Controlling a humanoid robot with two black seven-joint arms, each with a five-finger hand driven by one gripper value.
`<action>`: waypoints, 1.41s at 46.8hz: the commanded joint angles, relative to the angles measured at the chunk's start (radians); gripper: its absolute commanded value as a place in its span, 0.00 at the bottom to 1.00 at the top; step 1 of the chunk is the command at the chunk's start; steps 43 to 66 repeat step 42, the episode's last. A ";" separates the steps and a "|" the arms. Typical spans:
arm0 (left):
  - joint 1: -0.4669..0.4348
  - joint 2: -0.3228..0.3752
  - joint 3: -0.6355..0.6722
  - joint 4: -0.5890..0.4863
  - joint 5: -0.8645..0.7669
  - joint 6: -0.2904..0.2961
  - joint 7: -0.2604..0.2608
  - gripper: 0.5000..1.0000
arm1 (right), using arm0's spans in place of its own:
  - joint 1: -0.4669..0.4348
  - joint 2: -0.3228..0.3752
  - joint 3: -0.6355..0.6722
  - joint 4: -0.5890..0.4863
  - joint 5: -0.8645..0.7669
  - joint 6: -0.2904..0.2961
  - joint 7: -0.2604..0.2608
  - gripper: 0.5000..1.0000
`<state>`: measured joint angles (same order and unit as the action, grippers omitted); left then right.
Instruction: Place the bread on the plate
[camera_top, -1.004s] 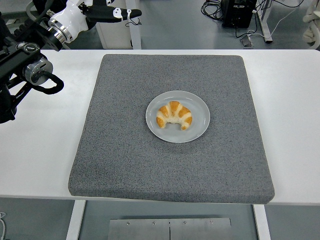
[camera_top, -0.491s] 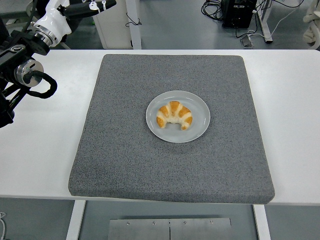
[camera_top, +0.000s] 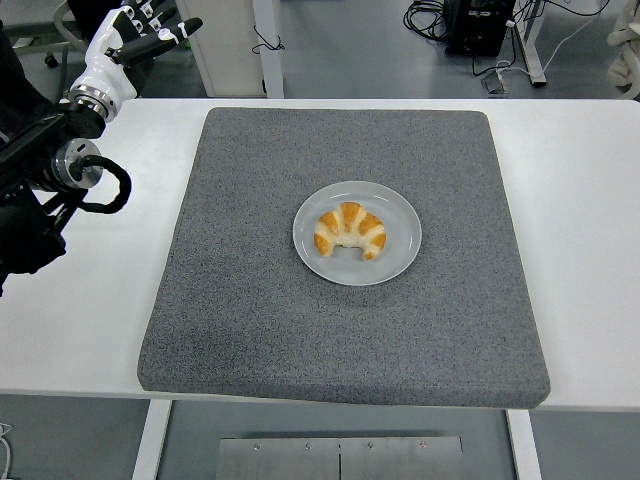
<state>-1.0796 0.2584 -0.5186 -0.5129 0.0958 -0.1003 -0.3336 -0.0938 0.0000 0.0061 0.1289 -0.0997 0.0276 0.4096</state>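
Resting on plate (camera_top: 398, 262), bread (camera_top: 349, 230) appears placed, task seemingly complete; left hand (camera_top: 135, 38) empty, fingers loosely spread, far corner.

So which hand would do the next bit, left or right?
Left, by default: only the left hand is in view, open at the far-left corner. But the croissant already lies on the plate, so little seems left to do.

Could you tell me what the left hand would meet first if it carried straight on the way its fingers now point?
Probably nothing on the table. The left hand, empty, points up and right past the table's far edge, away from the bread and the plate. Next in line looks to be the white upright behind, though depth is unclear.
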 joint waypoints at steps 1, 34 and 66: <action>0.001 -0.042 -0.029 0.033 -0.002 -0.004 -0.001 0.94 | 0.000 0.000 0.000 0.000 0.000 0.000 0.000 1.00; 0.076 -0.192 -0.184 0.165 -0.088 -0.059 -0.008 0.94 | 0.006 0.000 0.002 0.002 0.000 0.000 0.000 1.00; 0.076 -0.186 -0.198 0.166 -0.090 -0.062 -0.010 0.94 | 0.006 0.000 0.000 0.006 0.000 0.003 0.000 1.00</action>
